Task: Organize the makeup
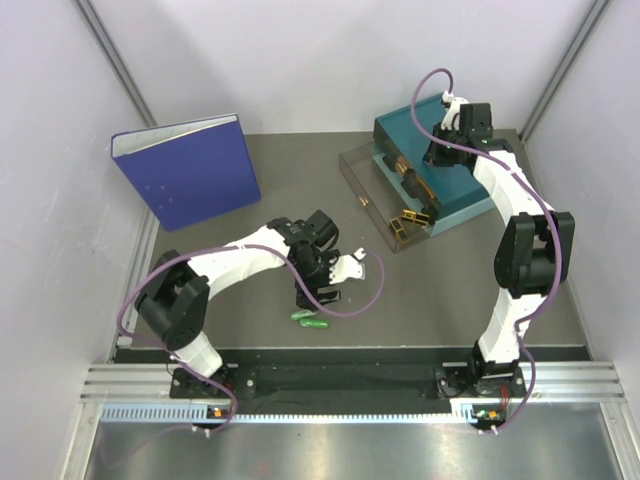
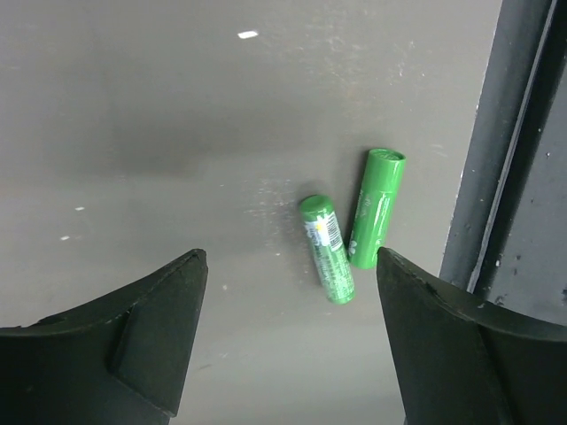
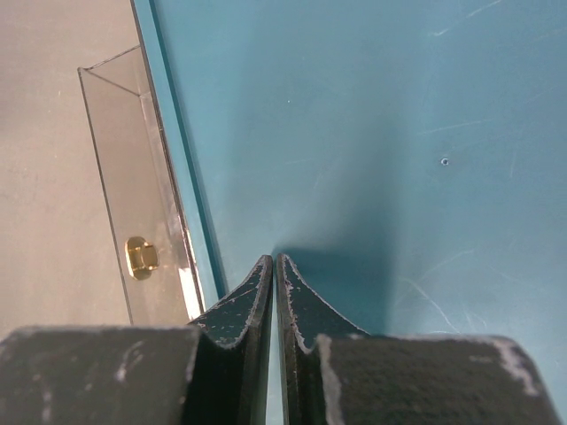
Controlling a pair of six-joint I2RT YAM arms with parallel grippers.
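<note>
The left pincer (image 2: 291, 255) is spread wide over the two green capsules (image 2: 376, 208), likely to grab one; the right pincer (image 3: 275, 266) is pressed together, holding nothing.

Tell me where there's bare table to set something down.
Bare table lies between the blue binder and the clear drawer, and between the left claw and the right arm. It is crowded around the gold-and-black cases at the drawer's near end, and by the green capsules at the left claw.
</note>
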